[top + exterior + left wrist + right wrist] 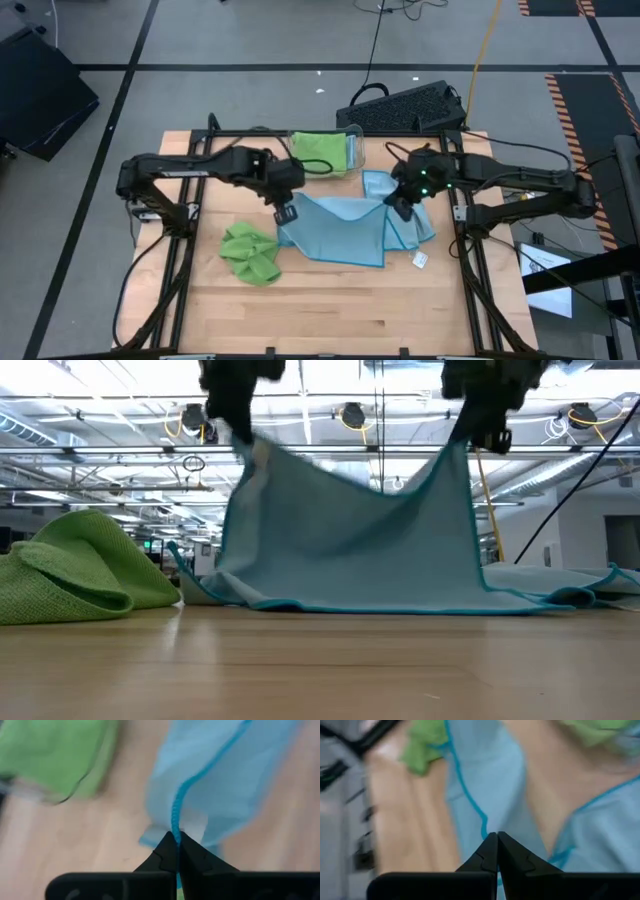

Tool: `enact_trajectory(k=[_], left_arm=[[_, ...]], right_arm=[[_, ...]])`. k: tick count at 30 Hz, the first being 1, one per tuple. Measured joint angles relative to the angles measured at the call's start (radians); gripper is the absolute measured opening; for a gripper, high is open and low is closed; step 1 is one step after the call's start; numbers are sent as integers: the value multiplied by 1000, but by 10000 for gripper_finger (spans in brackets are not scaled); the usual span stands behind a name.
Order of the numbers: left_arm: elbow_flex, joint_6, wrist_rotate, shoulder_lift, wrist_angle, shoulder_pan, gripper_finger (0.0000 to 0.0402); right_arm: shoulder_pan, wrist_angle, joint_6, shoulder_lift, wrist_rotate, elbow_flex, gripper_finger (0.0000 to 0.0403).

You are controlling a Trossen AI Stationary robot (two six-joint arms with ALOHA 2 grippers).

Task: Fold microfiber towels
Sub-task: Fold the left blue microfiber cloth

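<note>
The left hand and the right hand are each clamped on a top corner of one light blue towel, holding its upper edge stretched between them above the worktop. The towel hangs below both hands, its lower edge trailing on the worktop toward the near side. A crumpled green towel lies just beside it on the left.
</note>
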State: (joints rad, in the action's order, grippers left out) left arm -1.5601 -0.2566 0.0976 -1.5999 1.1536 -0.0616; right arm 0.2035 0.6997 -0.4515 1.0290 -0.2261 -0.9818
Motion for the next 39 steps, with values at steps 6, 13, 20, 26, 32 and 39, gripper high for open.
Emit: enact_trajectory(k=[6,13,20,26,32,39], left_arm=[[-97,-60,-341,47,-9,79,8],[-245,-152,-650,76,-37,248,8],[-364,-28,-381,84,-61,279,9],[-260,177,18,74,22,201,5],[19,124,18,69,-72,84,11],[235,64,12,68,-172,40,8]], right_arm=[[-109,28,-84,-73,-229,-49,0],[-347,-3,-273,-86,-255,-252,0],[-373,29,-231,-67,-234,-340,0],[-270,79,10,-60,13,-187,0],[-146,-46,26,-57,129,54,0],[-61,-223,-16,-57,153,251,0]])
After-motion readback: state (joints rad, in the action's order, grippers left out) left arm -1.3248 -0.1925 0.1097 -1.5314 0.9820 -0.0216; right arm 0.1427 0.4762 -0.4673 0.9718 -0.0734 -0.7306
